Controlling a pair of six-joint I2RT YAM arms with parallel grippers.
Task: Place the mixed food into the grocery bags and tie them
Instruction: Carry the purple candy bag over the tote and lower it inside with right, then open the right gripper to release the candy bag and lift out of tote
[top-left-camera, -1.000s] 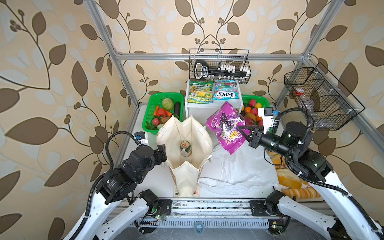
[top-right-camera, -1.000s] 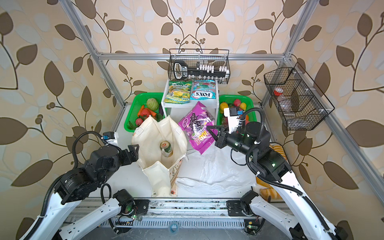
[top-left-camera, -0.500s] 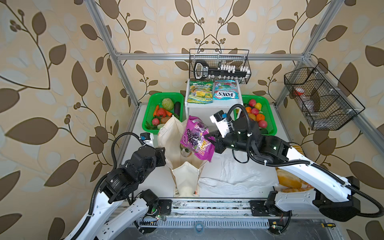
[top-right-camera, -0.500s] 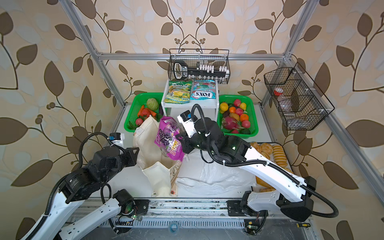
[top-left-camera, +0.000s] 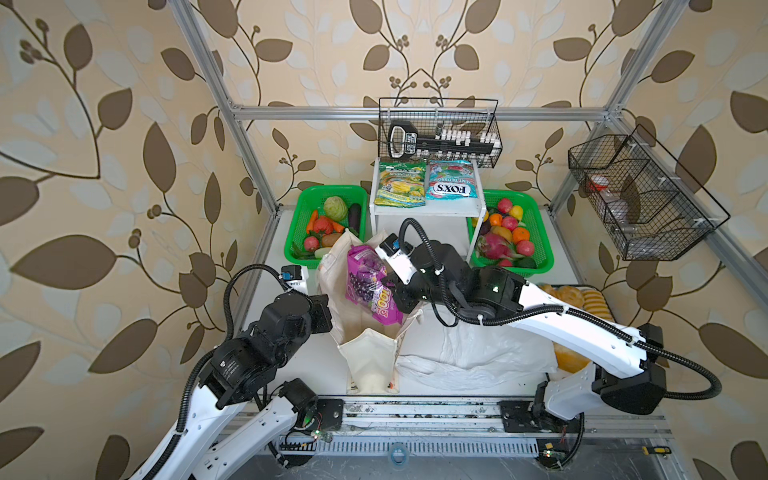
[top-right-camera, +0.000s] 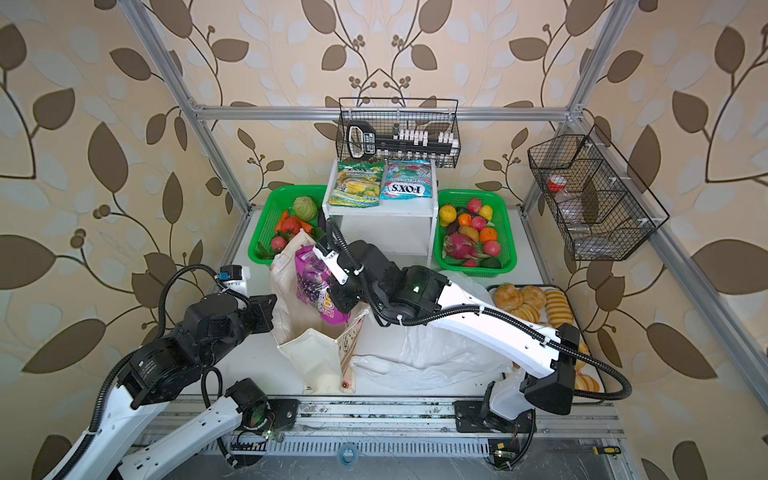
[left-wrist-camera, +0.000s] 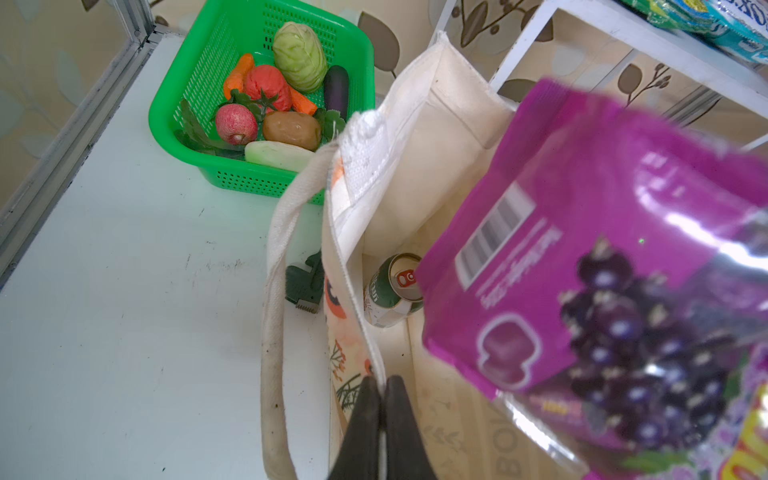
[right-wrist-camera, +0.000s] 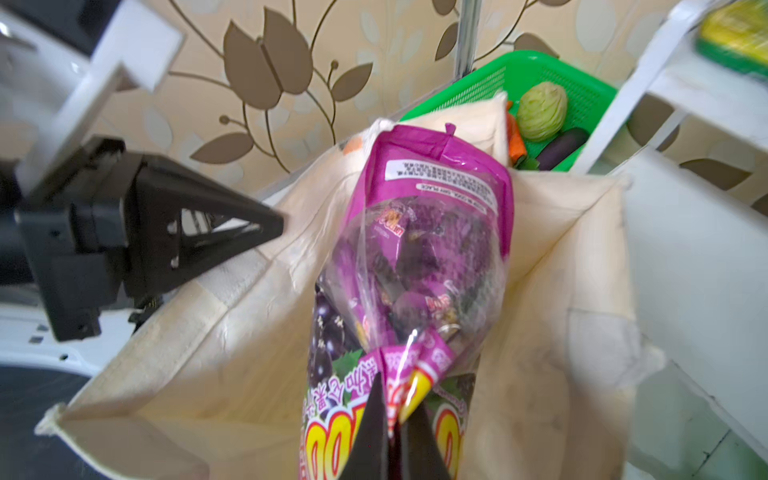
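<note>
Cream canvas tote (top-left-camera: 368, 353) stands open left of centre on the white table (top-left-camera: 322, 365), its left rim pinched in the closed jaws of the left gripper (left-wrist-camera: 380, 384), as the left wrist view shows plainly. Behind the tote on that side, a green mesh basket (top-left-camera: 297, 232) holds toy vegetables (top-left-camera: 328, 224). Over the tote's open mouth hangs the purple snack packet (top-left-camera: 370, 286), tilted, with the green-gold drink can (left-wrist-camera: 395, 291) below it on the tote's floor. Whether the packet's far end dips under the rim cannot be told. The right gripper (right-wrist-camera: 395, 409), reaching across from the right, is clamped on the packet's printed end, jaws tight against the foil.

Just right of the tote, the white plastic carrier bag (top-left-camera: 478, 353) lies flat and crumpled on the table beneath the right arm (top-left-camera: 561, 328). At the back centre, a white shelf (top-left-camera: 424, 212) carries a green-yellow snack packet (top-left-camera: 401, 187) and, beside it, the blue-red "FOX'S" candy packet (top-left-camera: 453, 185), under a black wire basket (top-left-camera: 440, 133) fixed to the frame. Right of the shelf, a second green basket (top-left-camera: 542, 237) holds the pink dragon fruit (top-left-camera: 492, 245) among the yellow-orange toy fruits (top-left-camera: 519, 235). Golden bread loaves (top-left-camera: 582, 297) sit at the table's right edge, partly hidden by the arm, and another wire basket (top-left-camera: 640, 195) hangs on the right-hand frame.
</note>
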